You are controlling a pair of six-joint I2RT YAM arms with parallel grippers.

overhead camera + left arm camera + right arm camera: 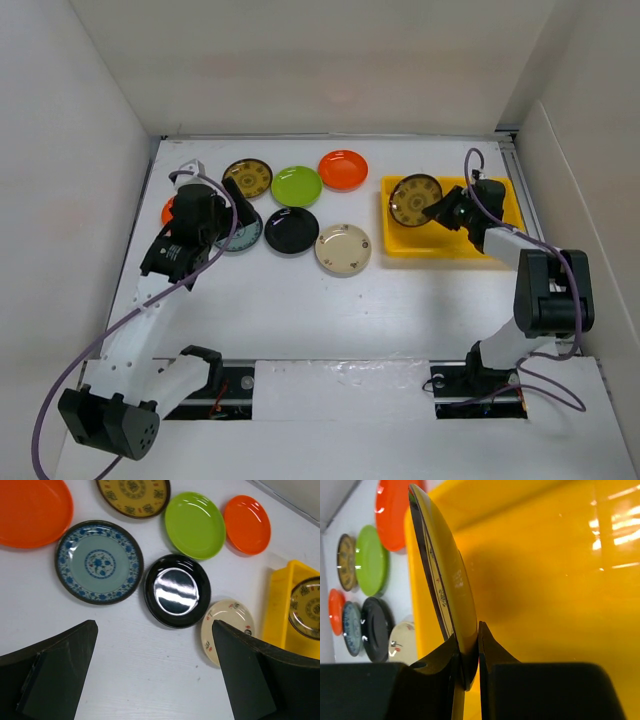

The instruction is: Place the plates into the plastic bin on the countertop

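My right gripper (441, 210) is shut on the rim of a dark gold-patterned plate (415, 198) and holds it tilted over the left part of the yellow plastic bin (497, 235). In the right wrist view the plate (442, 575) stands edge-on between the fingers, with the bin floor (545, 580) behind it. My left gripper (222, 215) is open and empty above the white countertop (300, 310), over the teal patterned plate (99, 561). Beside that plate lie an orange plate (30, 510), a second gold-patterned plate (133, 495), a lime green plate (195, 525), another orange plate (247, 524), a black plate (177, 591) and a cream plate (227, 630).
White walls enclose the countertop at the left, back and right. The bin stands at the back right, close to the right wall. The loose plates lie in two rows at the back left and middle. Both arm bases are at the near edge.
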